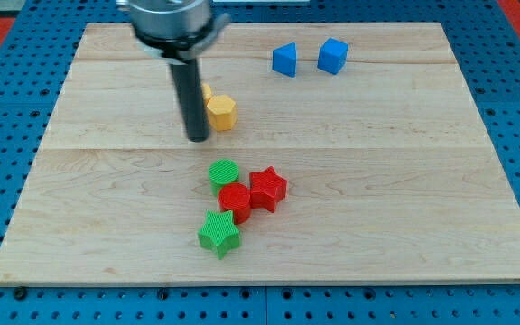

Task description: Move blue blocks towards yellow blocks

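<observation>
Two blue blocks sit near the view's top, right of centre: a blue triangular block (284, 60) and a blue cube (332, 56) just to its right. A yellow hexagonal block (221, 112) lies left of them, lower down. A second yellow block (206, 92) peeks out behind the rod, mostly hidden. My tip (197, 139) rests on the board just left of and below the yellow hexagon, far from both blue blocks.
A green round block (224, 172), a red star (267, 188), a red block (235, 199) and a green star (219, 233) cluster in the board's lower middle. The wooden board (422, 181) lies on a blue perforated surface.
</observation>
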